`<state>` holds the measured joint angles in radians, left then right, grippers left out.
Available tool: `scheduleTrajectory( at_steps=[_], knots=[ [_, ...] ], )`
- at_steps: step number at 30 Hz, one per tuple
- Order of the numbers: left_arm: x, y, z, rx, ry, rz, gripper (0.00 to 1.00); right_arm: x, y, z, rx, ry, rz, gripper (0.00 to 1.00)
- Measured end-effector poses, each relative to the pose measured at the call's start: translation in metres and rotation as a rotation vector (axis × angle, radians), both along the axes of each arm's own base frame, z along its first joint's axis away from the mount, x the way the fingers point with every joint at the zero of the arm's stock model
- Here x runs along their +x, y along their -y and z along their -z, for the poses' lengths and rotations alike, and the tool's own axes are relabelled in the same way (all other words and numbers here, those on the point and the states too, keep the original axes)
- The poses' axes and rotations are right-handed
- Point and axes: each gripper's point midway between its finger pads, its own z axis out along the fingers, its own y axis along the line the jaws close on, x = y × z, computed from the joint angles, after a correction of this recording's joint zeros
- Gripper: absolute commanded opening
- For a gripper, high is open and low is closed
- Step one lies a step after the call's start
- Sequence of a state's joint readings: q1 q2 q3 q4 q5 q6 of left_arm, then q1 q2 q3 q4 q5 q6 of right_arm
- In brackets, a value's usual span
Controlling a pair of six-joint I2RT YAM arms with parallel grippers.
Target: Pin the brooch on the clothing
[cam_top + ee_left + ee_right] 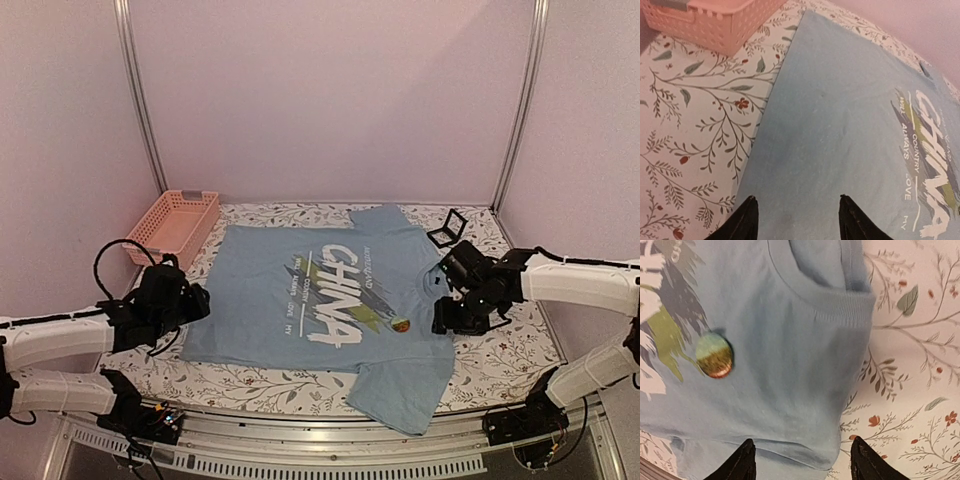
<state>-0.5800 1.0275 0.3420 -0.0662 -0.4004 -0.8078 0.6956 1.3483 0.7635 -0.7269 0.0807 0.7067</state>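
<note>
The light blue T-shirt (320,290) with white "CHINA" lettering lies flat on the floral table. The tiny round brooch (399,323), orange and greenish, sits on the shirt's chest just right of the print; it also shows in the right wrist view (714,355). My right gripper (440,325) is open and empty, hovering over the shirt's collar side (830,300), the brooch up and left of its fingertips (746,445). My left gripper (200,300) is open and empty over the shirt's bottom hem area (830,125).
A pink plastic basket (172,224) stands at the back left, also in the left wrist view (715,20). A small black square hinged case (449,227) stands open at the back right. Floral tablecloth (500,360) surrounds the shirt.
</note>
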Motion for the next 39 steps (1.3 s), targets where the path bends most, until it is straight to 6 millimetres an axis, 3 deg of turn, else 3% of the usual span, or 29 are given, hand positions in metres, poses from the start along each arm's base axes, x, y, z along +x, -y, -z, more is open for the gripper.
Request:
scheduleTrajectory(
  at_steps=[4, 6, 8, 11, 15, 19, 21, 24, 27, 33, 39],
  knots=[
    [0.023, -0.005, -0.070, 0.074, 0.236, -0.013, 0.64, 0.069, 0.010, -0.063, 0.045, 0.228, 0.074, 0.77],
    [0.031, -0.014, -0.105, 0.150, 0.367, -0.038, 0.68, 0.105, 0.026, -0.097, 0.076, 0.383, 0.111, 0.80],
    [0.038, -0.022, -0.129, 0.216, 0.459, -0.058, 0.68, 0.128, 0.044, -0.120, 0.091, 0.500, 0.137, 0.80],
    [0.049, -0.036, -0.152, 0.264, 0.531, -0.089, 0.77, 0.162, 0.086, -0.156, 0.127, 0.693, 0.176, 0.80],
    [0.075, -0.054, -0.177, 0.276, 0.595, -0.096, 0.80, 0.185, 0.138, -0.179, 0.137, 0.865, 0.212, 0.80],
    [0.100, -0.082, -0.184, 0.279, 0.619, -0.100, 0.80, 0.189, 0.169, -0.180, 0.134, 0.954, 0.220, 0.80],
    [0.101, -0.100, -0.184, 0.288, 0.628, -0.122, 0.80, 0.188, 0.181, -0.176, 0.142, 0.985, 0.231, 0.80],
    [0.086, -0.115, -0.186, 0.301, 0.693, -0.139, 0.80, 0.177, 0.193, -0.155, 0.136, 0.991, 0.251, 0.80],
    [0.064, -0.114, -0.181, 0.293, 0.755, -0.130, 0.80, 0.162, 0.192, -0.133, 0.130, 0.984, 0.261, 0.80],
    [0.037, -0.119, -0.147, 0.320, 0.747, -0.174, 0.81, 0.127, 0.194, -0.087, 0.093, 0.960, 0.306, 0.80],
    [0.029, -0.123, -0.129, 0.363, 0.726, -0.195, 0.82, 0.115, 0.199, -0.108, 0.060, 1.090, 0.319, 0.86]
  ],
)
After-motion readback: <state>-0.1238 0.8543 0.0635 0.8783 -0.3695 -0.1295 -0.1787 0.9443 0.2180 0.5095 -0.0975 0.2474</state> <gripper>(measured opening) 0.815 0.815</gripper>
